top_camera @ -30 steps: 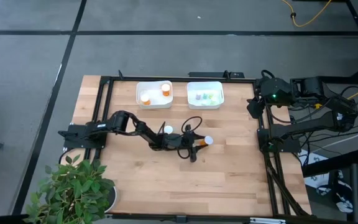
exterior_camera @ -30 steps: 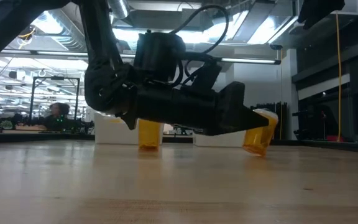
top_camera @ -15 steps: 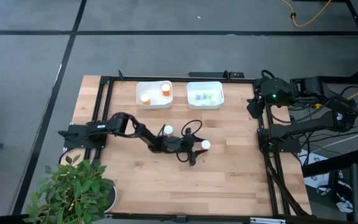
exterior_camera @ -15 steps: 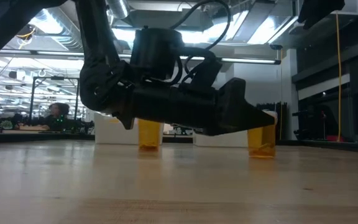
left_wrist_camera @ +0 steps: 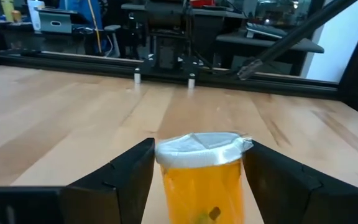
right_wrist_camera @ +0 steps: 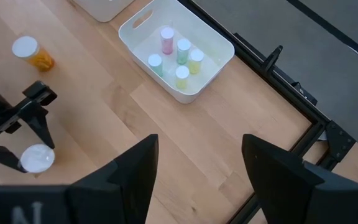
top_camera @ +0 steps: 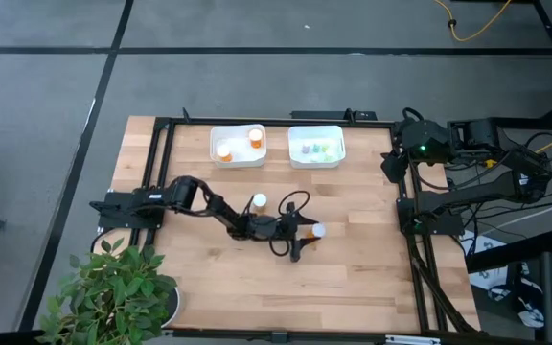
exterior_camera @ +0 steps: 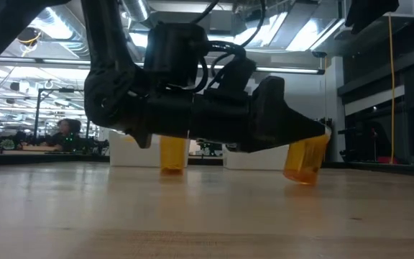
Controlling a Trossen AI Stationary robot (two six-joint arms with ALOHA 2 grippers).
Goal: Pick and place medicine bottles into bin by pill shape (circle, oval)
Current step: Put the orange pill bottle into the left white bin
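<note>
1. High view: the left pincer (top_camera: 307, 233) reaches mid-counter (top_camera: 353, 268) around a white-capped orange bottle (top_camera: 318, 230); another bottle (top_camera: 259, 201) stands behind the arm.
2. Low view: the bottle (exterior_camera: 304, 160) tilts.
3. Left wrist view: spread fingers (left_wrist_camera: 132, 177) flank the bottle (left_wrist_camera: 204, 174); contact unclear.
4. Right wrist view: the right pincer (right_wrist_camera: 194, 180), open, hovers over the counter's right; pale bottles (right_wrist_camera: 176, 59) fill the right bin (right_wrist_camera: 219, 65).

1. The orange bottle (left_wrist_camera: 202, 186) is cut off at the left wrist view's lower edge; its base is unseen.
2. In the low view, the left arm (exterior_camera: 192, 115) hides part of the bins behind.
3. Pill shapes are too small to tell.
</note>
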